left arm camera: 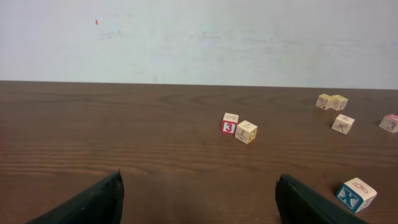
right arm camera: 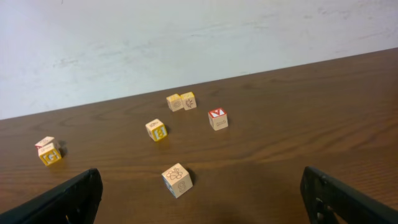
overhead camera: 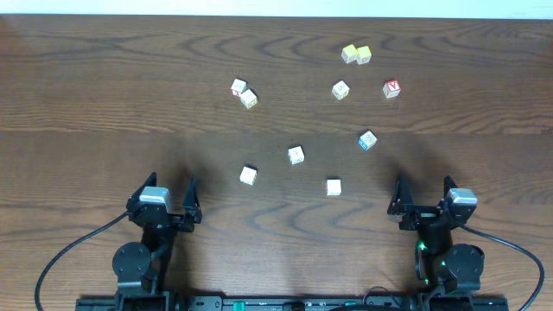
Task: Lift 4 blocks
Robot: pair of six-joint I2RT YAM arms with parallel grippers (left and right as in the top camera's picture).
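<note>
Pale wooden blocks [overhead camera: 296,155] loose at centre, blue-sided block [overhead camera: 367,140] at 2 o'clock of them. Both spread wide, holding nothing: left gripper [overhead camera: 171,194] at 7 o'clock, right gripper [overhead camera: 423,194] at 5.

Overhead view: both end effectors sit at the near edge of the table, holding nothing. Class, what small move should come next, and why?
Probably swing the left end effector forward and to its right, until it is over the nearest pale block. Its jaws stand open and empty, no block is lifted yet, and that block touches no other, so a grasp there looks uncluttered.
</note>
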